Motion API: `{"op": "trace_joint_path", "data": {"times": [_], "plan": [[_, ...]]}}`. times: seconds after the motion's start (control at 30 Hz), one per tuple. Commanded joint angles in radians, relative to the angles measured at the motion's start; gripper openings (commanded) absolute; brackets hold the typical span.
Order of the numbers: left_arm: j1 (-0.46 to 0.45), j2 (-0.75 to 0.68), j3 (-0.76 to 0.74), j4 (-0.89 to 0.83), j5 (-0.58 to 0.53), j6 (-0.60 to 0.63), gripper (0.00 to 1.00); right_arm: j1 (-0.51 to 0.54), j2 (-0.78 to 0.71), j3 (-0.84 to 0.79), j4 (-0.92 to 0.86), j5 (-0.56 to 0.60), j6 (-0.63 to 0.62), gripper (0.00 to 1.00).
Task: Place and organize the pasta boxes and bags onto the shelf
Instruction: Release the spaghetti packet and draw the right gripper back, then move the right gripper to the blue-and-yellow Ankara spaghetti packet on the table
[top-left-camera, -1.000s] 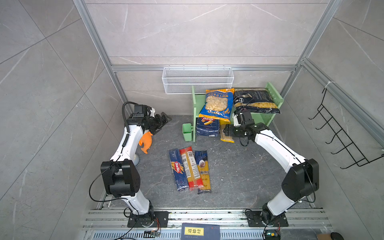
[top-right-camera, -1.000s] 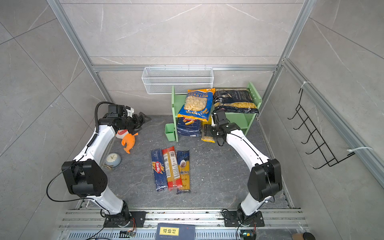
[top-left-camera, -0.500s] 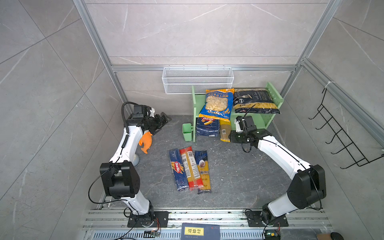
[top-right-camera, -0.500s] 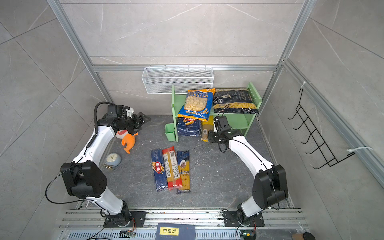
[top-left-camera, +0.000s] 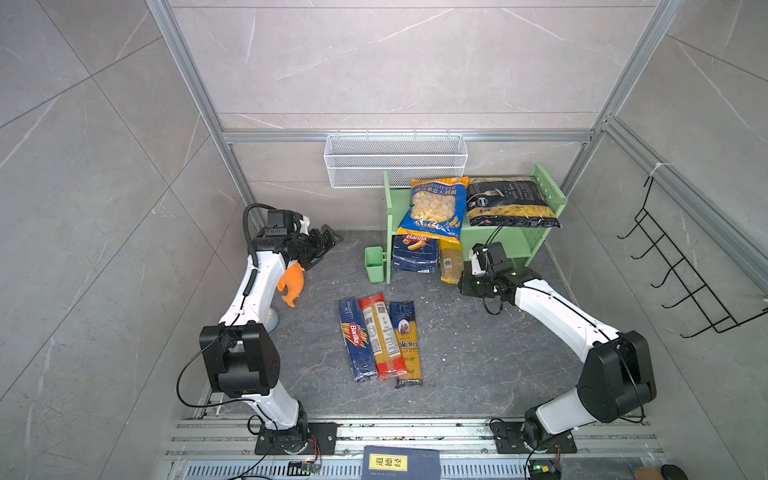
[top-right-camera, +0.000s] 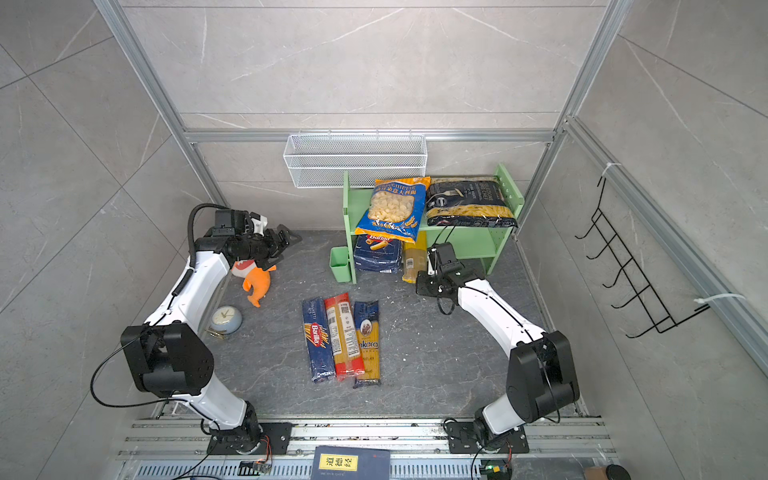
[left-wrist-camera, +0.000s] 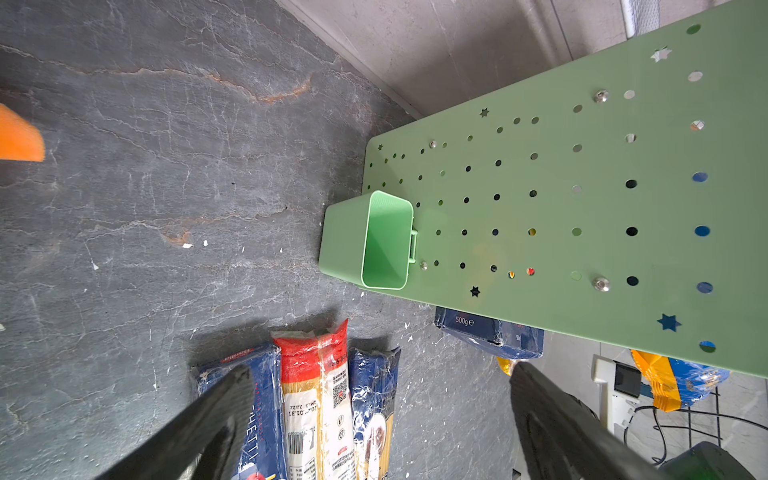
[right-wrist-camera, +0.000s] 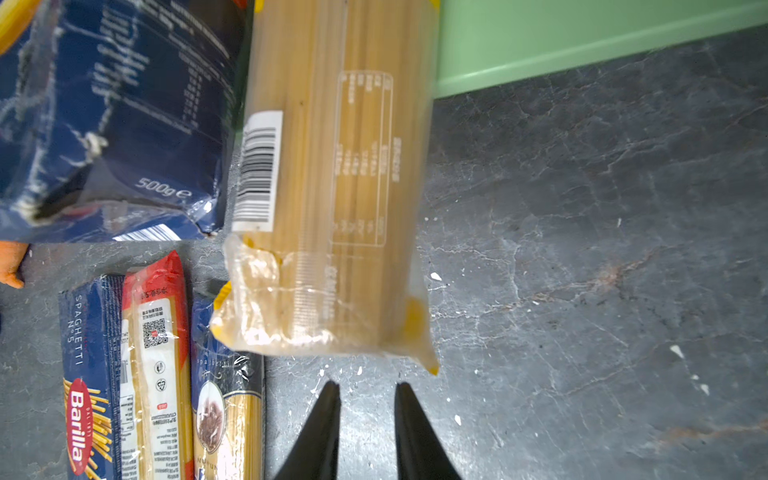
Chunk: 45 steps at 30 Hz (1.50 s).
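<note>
Three long packs lie side by side on the dark stone floor (top-left-camera: 478, 353) in front of your shelf. The dark blue Barilla spaghetti pack (top-left-camera: 355, 338) is on the left. The red spaghetti pack (top-left-camera: 381, 334) touches it in the middle, and the dark-blue-and-yellow spaghetti pack (top-left-camera: 406, 338) is on the right.

Your mint-green shelf (top-left-camera: 505, 243) stands at the back wall, right of centre, with the small green cup (top-left-camera: 374, 262) hooked on its hole-dotted side panel. On the top tier the orecchiette bag (top-left-camera: 434, 208) lies with its near end hanging over the front edge. The penne bag (top-left-camera: 509, 203) lies flat just beside it.

On the lower tier the squat Barilla rigatoni pack (top-left-camera: 415, 253) sits at the left end, under the overhanging bag. The yellow spaghetti pack (top-left-camera: 451, 262) lies just beside it, its near end sticking out past the shelf front.

Your right gripper (right-wrist-camera: 366, 386) hangs just in front of that near end, apart from it. Its fingers are almost together with only a thin gap between them, and they hold nothing.

Your left gripper (left-wrist-camera: 380, 370) is well away to the left of the shelf, above the floor and near the orange plush toy (top-left-camera: 291, 282). Its fingers are spread wide and empty.
</note>
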Motion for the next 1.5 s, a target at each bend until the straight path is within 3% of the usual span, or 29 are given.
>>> {"op": "trace_joint_path", "data": {"times": [0.0,1.0,1.17,1.37,1.47], "plan": [[0.006,-0.011,0.045,-0.003,0.031,0.017,0.98,0.007,-0.014,-0.009,0.026,-0.013,0.017,0.27],[0.006,0.074,0.148,-0.013,0.014,0.008,0.97,-0.003,0.2,0.194,0.072,0.008,-0.028,0.3],[0.005,0.07,0.138,-0.01,0.017,0.007,0.97,-0.006,0.184,0.184,0.051,-0.001,-0.035,0.39],[0.005,0.035,0.076,0.006,0.016,-0.004,0.99,0.005,0.069,0.106,0.001,-0.052,-0.03,0.72],[0.005,0.009,0.03,0.016,0.011,-0.013,0.99,0.044,0.003,0.064,-0.052,-0.03,-0.031,0.78]]}}
